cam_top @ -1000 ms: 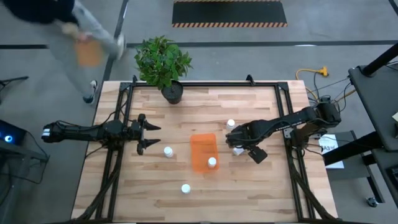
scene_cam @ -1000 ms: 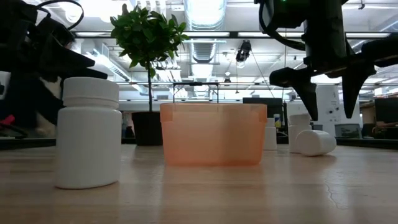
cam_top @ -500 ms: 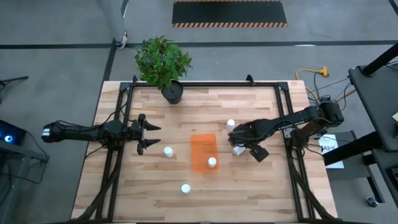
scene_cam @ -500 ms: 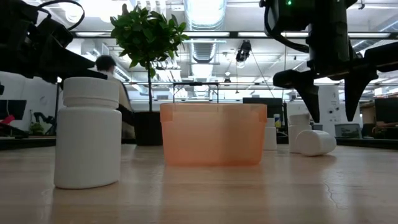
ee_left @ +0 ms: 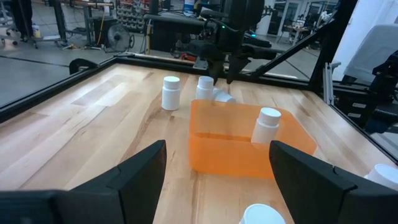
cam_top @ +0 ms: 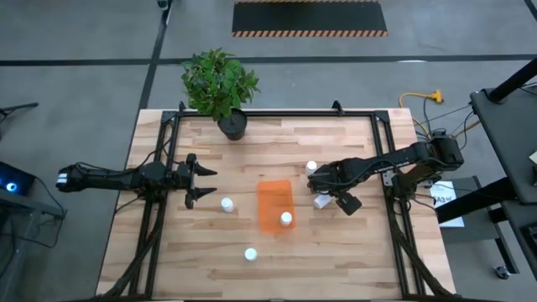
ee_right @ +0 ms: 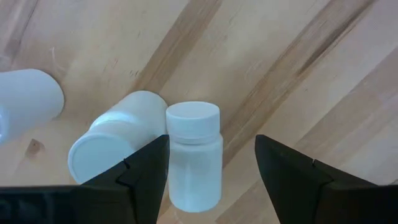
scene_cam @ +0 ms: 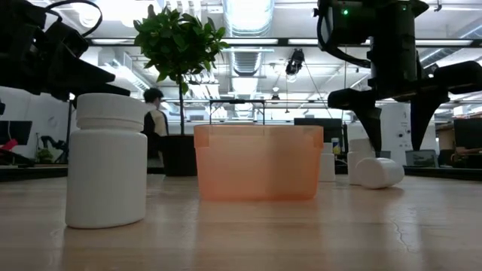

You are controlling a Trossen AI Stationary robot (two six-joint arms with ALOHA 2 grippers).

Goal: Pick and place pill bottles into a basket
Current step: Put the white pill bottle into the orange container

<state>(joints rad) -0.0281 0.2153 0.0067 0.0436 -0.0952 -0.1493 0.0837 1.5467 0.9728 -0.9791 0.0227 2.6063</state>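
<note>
The right claw [cam_top: 323, 191] is hanging open over the tabletop [cam_top: 352, 252], pointing down at a small cluster of pill bottles just to the right of the orange basket [cam_top: 273, 204]. Through its wrist camera, one toppled bottle [ee_right: 115, 144] is lying on its side between the two spread fingers, with its long axis running along the wood rather than up, and an upright bottle is standing right against it. That is what the coming grab is likely turning on: the toppled bottle is lying straight under the claw with its axis horizontal, so a straight descent should be catching it, but the standing neighbour is crowding one finger and may be getting nudged. One bottle [cam_top: 286, 219] is already standing inside the basket. The left claw [cam_top: 199, 181] is waiting wide open at the left side of the tabletop, with another bottle [cam_top: 226, 204] just beyond it and one more [cam_top: 250, 254] near the front edge. The right arm is plainly the nearer one for this cluster. A potted plant [cam_top: 220, 84] is standing at the back.
</note>
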